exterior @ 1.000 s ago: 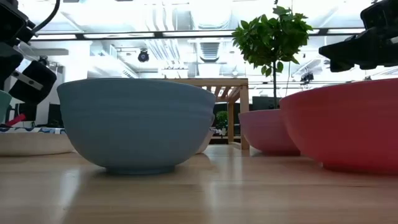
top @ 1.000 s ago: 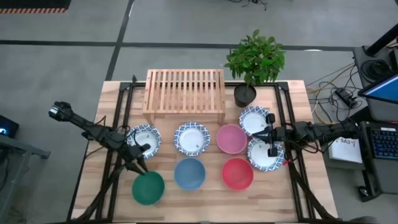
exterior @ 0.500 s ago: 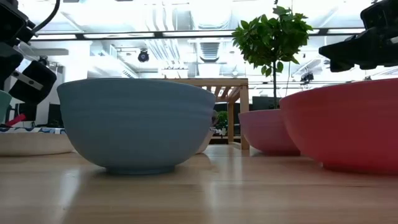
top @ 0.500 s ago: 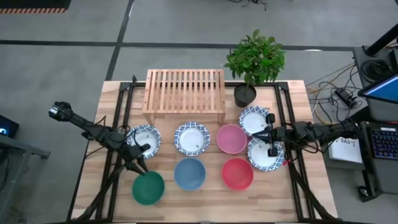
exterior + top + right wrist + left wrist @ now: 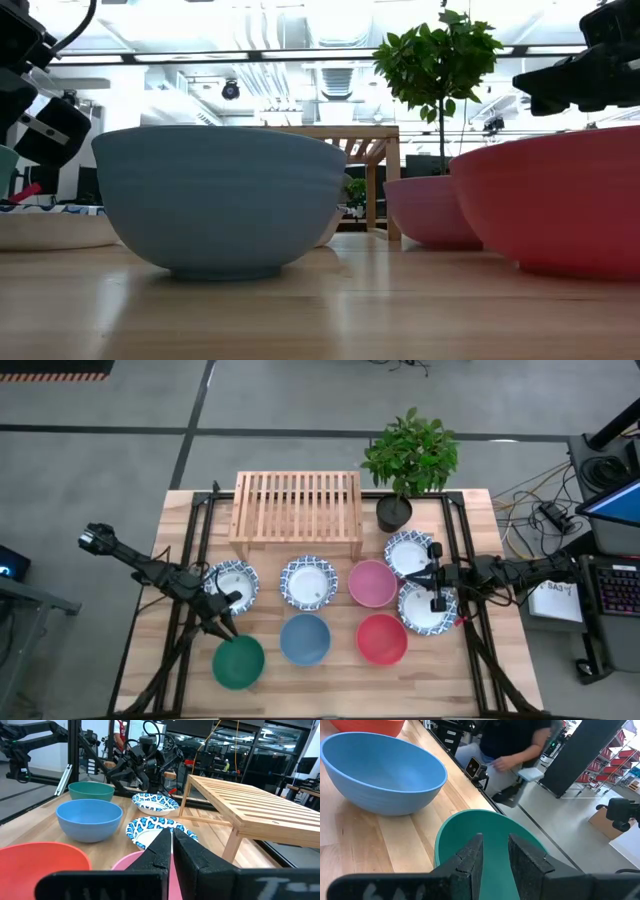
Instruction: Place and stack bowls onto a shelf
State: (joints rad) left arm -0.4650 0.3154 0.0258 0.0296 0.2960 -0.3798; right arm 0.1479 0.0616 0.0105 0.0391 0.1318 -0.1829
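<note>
We see bright, even overhead light; in the low view the ceiling lights (image 5: 300, 20) blow out white. Shadows under the blue bowl (image 5: 220, 195) are soft and short. The left wrist view's far background is fairly sharp, its own fingers (image 5: 470, 862) clear.

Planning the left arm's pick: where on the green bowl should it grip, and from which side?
Grip the green bowl by its thin upright rim, on the arc nearest the left gripper, coming down from above with one finger inside and one outside. The bowl sits upright and open, and its round wall looks too wide to span. The blue bowl stands apart, so that side seems clear.
</note>
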